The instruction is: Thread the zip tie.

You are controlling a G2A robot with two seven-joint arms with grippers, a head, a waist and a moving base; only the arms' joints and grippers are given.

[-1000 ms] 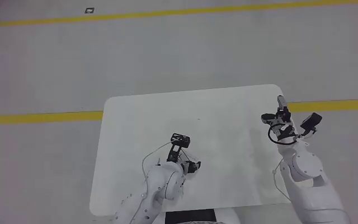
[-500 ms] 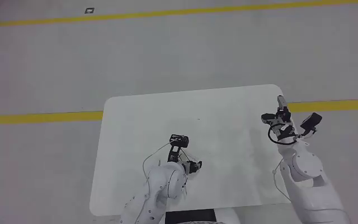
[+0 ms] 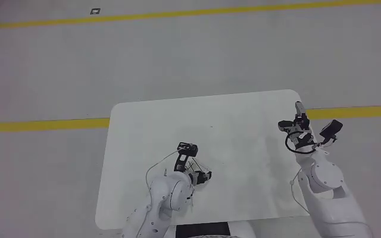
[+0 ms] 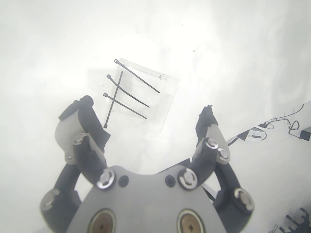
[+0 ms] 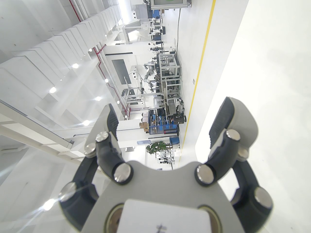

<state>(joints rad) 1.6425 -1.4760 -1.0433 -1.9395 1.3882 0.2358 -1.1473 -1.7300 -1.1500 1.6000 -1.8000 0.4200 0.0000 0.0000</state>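
Several black zip ties (image 4: 128, 93) lie on a clear plastic sheet (image 4: 165, 93) on the white table (image 3: 238, 119). Three of them lie side by side and one crosses over them. My left gripper (image 4: 145, 105) hovers open just short of them, nothing between its fingers. From above, the left gripper (image 3: 196, 162) is near the table's front edge, left of centre. My right gripper (image 5: 170, 120) stands open and empty, pointing away from the table; in the top view the right gripper (image 3: 292, 117) is at the table's right edge.
Cables and a small box (image 4: 279, 124) lie on the floor beyond the table edge in the left wrist view. A yellow floor line (image 3: 53, 125) runs behind the table. The table's middle and back are bare white surface.
My left arm has shifted slightly to the left, its gripper still open. The right arm has not moved.
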